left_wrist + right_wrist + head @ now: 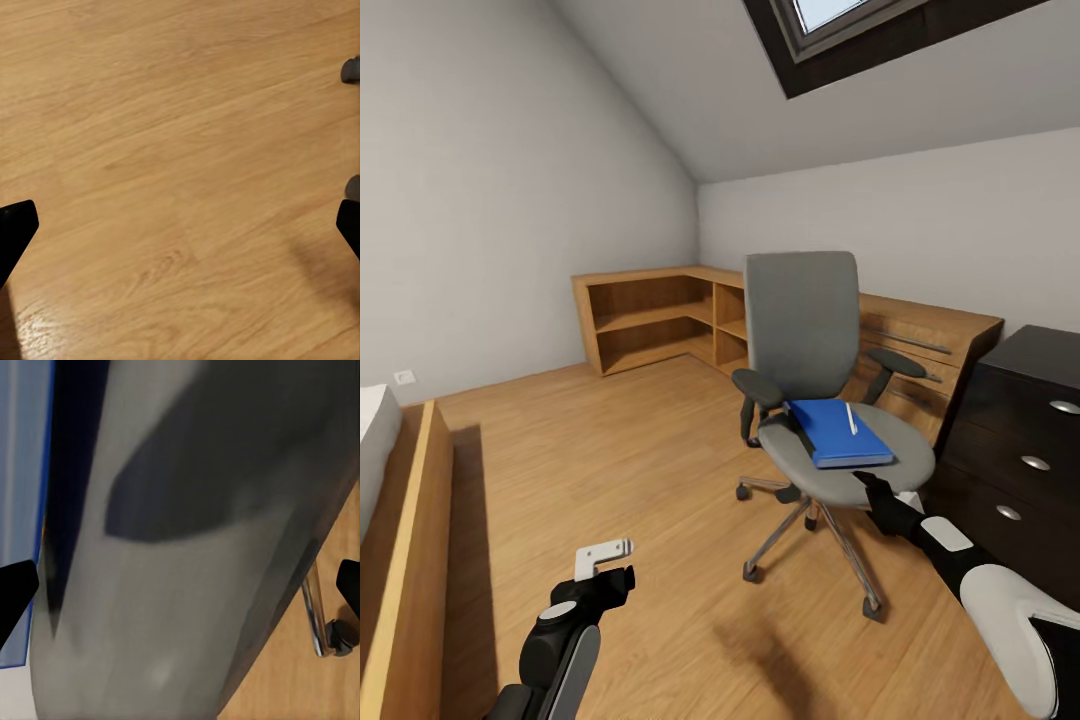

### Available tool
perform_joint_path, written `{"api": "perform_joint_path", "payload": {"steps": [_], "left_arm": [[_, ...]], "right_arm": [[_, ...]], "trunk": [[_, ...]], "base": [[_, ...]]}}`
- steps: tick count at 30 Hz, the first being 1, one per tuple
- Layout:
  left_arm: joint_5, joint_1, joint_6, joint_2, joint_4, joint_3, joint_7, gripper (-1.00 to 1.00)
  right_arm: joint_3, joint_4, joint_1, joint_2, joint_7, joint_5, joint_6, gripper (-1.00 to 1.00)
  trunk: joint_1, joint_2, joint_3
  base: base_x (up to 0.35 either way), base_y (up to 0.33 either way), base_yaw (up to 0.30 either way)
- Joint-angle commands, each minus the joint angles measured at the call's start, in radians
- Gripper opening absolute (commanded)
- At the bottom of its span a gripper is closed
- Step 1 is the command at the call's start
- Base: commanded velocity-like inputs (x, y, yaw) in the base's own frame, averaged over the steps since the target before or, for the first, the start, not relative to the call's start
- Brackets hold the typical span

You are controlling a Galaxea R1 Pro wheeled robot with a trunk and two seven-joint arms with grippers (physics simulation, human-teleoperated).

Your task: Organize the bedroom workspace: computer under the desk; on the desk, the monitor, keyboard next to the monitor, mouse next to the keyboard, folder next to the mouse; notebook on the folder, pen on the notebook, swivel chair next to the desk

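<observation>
— Right, what are you seeing from the head camera?

— I'm looking at the swivel chair standing in the middle of the light wood floor of the attic bedroom. The blue folder is lying flat on its grey seat, and the thin white pen is resting on top of the folder. Behind the chair, low wooden shelving is running along the walls into the corner, and the black drawer unit is sitting off to the right. The edge of the wooden bed is showing at far left, and the dark-framed skylight at the top.

— And the arms?

— I'm holding the right tool just at the front rim of the seat, below the folder. In the right wrist view its fingertips are standing wide apart, with the seat's grey top between them and the folder's blue edge beside it.

— The left?

— The left tool is hanging low over bare floor, well apart from the chair. Its fingertips are also spread wide, gripping nothing, with wood planks beneath and a castor at the frame's edge.
</observation>
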Motion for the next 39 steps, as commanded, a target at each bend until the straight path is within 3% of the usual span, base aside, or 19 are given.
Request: {"api": "perform_joint_path", "payload": {"steps": [1, 28, 32, 39], "left_arm": [[0.01, -0.001, 0.002, 0.0, -0.001, -0.001, 0.01, 1.0], [0.01, -0.001, 0.001, -0.001, 0.009, -0.003, 0.007, 1.0], [0.009, -0.001, 0.001, 0.003, 0.024, -0.075, 0.012, 1.0], [0.009, -0.001, 0.002, 0.003, 0.034, -0.089, 0.011, 1.0]], "right_arm": [[-0.006, 0.0, -0.001, 0.0, 0.002, -0.004, 0.006, 1.0], [-0.006, 0.0, -0.001, 0.0, 0.004, -0.004, 0.004, 1.0], [-0.006, 0.0, -0.001, 0.0, 0.004, -0.004, 0.004, 1.0], [-0.006, 0.0, -0.001, 0.0, 0.004, -0.004, 0.004, 1.0]], "trunk": [[0.0, 0.0, -0.001], [0.0, 0.0, -0.001], [0.0, 0.0, -0.001], [0.0, 0.0, -0.001]], "base": [[0.0, 0.0, 0.0], [0.277, 0.0, 0.0], [0.297, 0.0, 0.0], [0.063, 0.0, 0.0]]}}
